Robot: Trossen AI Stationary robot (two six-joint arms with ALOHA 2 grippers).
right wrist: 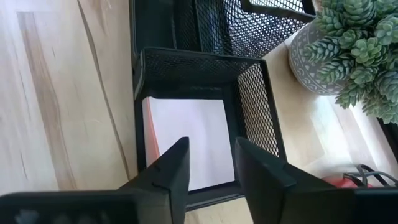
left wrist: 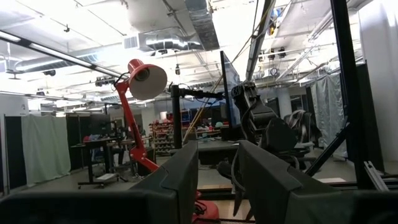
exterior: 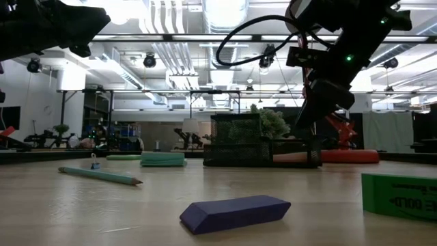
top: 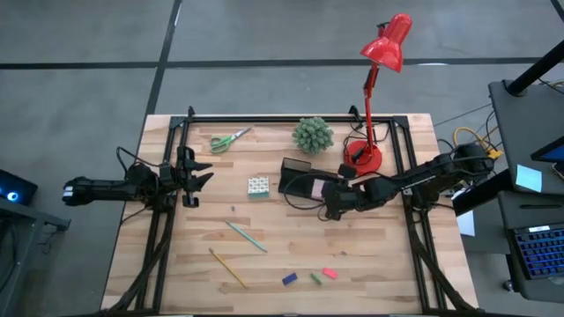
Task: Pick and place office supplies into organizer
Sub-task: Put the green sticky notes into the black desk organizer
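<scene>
Black mesh organizer (top: 298, 179): near table's far edge, pink sticky-note pad (right wrist: 186, 142) lies in one compartment.
Right gripper (right wrist: 211, 163): over that compartment, jaws spread, empty.
Left gripper (top: 201, 173): waiting at left edge, jaws spread.
Left to place: scissors (top: 229, 140), cube (top: 257, 187), pen (top: 246, 236), pencil (top: 228, 268), small pieces (top: 310, 277) near front edge.

Two slim dark arms, looping black cables, blocky claws.

Even, soft overhead light falls on the wooden table (top: 291, 246) in the high view, with only faint shadows under the arms. In the low view the ceiling lights (exterior: 225, 14) glare white, leaving the arms as dark silhouettes, while the near blue eraser (exterior: 235, 212) and green eraser (exterior: 403, 195) look soft. The left wrist view has blown-out ceiling glare, and the right wrist view is bright, with its own fingers (right wrist: 168, 177) blurred.
</scene>
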